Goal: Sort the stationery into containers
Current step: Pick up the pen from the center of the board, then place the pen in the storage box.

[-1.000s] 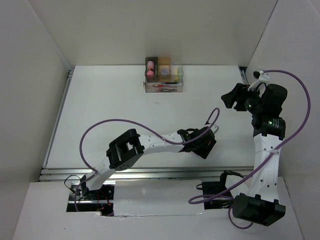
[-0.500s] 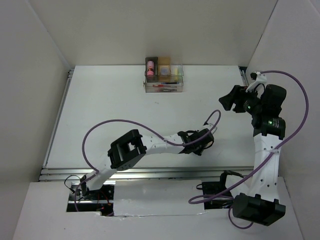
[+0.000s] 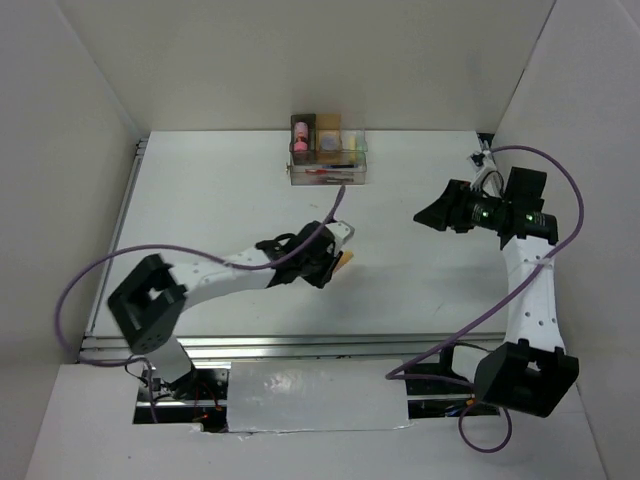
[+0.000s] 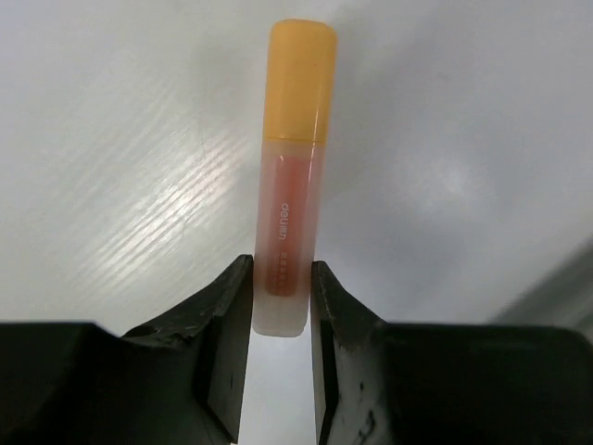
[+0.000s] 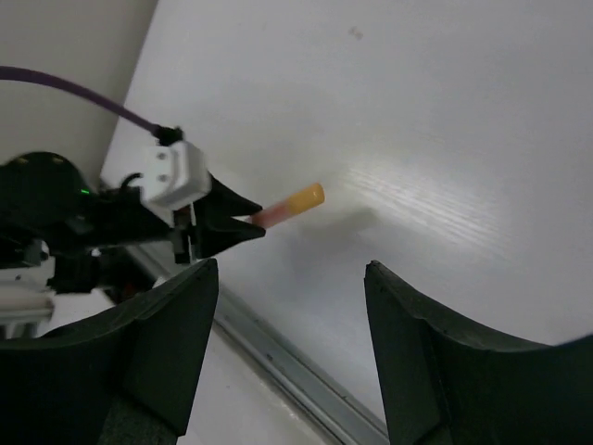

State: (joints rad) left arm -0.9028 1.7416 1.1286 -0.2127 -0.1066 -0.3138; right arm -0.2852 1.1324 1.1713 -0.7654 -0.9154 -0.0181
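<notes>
Left fingers (image 4: 230,320): closed to a narrow gap on the orange marker (image 4: 292,176). They pinch its pale, see-through barrel from both sides, close to the butt end.
Hold: only the last stretch of barrel sits between the pads. I judge it secure for a carry, but a knock on the long free end could swing it.
Marker pose: it sticks straight out ahead of the fingers, with the orange cap (image 4: 301,79) farthest away at the top centre of the left wrist view.
Why held so: gripping the tail leaves the capped end free for the right fingers to take.
Height: in the right wrist view its shadow falls apart from it on the surface (image 5: 445,139), so it looks lifted.
Right fingers (image 5: 171,343): spread wide with nothing between them. They face the marker from the right of the overhead view, moving in to take it.
Containers (image 3: 328,150): at top centre of the overhead view, well apart from the marker just below centre.
Remaining: the carry and the drop are not yet done.
</notes>
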